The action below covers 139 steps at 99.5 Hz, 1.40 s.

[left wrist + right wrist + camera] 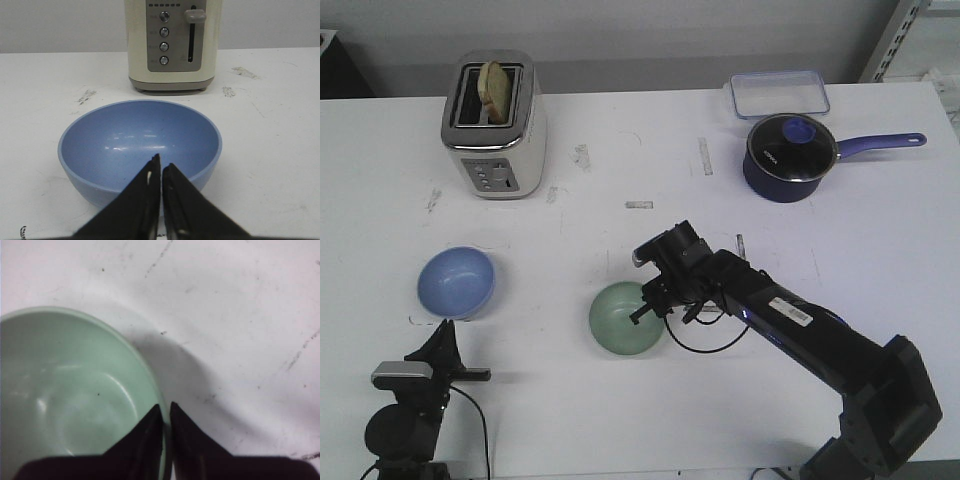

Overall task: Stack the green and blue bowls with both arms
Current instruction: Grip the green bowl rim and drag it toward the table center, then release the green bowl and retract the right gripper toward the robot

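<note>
Right gripper (166,412) pinched on the green bowl (626,318) rim; lift straight, keep level. Left gripper (161,167) closed, empty, short of the blue bowl (140,145).

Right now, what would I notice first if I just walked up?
Probably the big black right arm, its hand pinching the rim of the green bowl mid-table. Then the blue bowl to its left, and the toaster behind it with toast sticking out.
</note>
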Each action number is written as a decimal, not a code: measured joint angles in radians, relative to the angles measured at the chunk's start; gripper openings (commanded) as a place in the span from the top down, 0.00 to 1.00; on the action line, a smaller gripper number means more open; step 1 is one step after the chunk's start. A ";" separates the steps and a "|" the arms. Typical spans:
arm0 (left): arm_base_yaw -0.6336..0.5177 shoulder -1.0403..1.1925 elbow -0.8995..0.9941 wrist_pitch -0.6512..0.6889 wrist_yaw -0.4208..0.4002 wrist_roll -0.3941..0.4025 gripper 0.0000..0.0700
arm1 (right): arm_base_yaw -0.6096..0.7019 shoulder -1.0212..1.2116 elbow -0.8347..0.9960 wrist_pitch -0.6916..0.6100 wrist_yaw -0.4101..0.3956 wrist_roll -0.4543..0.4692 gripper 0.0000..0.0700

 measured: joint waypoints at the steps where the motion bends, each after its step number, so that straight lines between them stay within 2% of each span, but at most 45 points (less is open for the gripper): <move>1: 0.000 0.000 0.000 0.000 0.000 0.000 1.00 | 0.000 0.000 0.000 0.000 0.000 0.000 0.93; 5: 0.000 0.000 0.000 0.000 0.000 0.000 1.00 | 0.000 0.000 0.000 0.000 0.000 -0.001 0.81; 15: 0.000 0.000 0.000 0.000 0.000 0.000 1.00 | 0.000 0.001 0.000 -0.002 -0.003 -0.002 0.41; 20: 0.000 0.000 0.000 0.000 0.000 0.000 1.00 | 0.000 0.001 0.000 -0.004 -0.003 -0.002 0.30; 49: 0.000 0.000 0.000 0.000 0.000 0.000 1.00 | -0.018 -0.077 0.011 -0.011 -0.002 -0.002 0.29; 59: 0.000 0.000 0.000 0.000 0.000 -0.001 1.00 | -0.043 -0.151 0.047 -0.002 -0.001 -0.002 0.30; 67: 0.000 0.000 0.000 0.000 0.000 -0.001 1.00 | -0.076 -0.220 0.064 0.009 0.022 -0.002 0.40; 73: 0.000 0.000 0.000 0.000 0.000 -0.002 1.00 | -0.103 -0.272 0.066 0.013 0.059 -0.002 0.56; 84: 0.000 0.000 0.000 0.000 0.000 -0.002 1.00 | -0.166 -0.355 0.066 -0.010 0.138 -0.010 0.99; 96: 0.000 0.000 0.000 0.000 0.000 -0.002 1.00 | -0.256 -0.434 0.066 -0.062 0.225 -0.034 1.00; 104: 0.000 0.000 0.000 0.000 0.000 -0.002 1.00 | -0.325 -0.479 0.066 -0.110 0.254 -0.059 1.00; 119: 0.000 0.000 0.000 0.000 0.000 -0.002 1.00 | -0.459 -0.566 -0.005 -0.136 0.259 -0.097 1.00; 139: 0.000 0.000 0.000 0.000 0.000 -0.002 1.00 | -0.598 -0.760 -0.286 -0.037 0.260 -0.118 1.00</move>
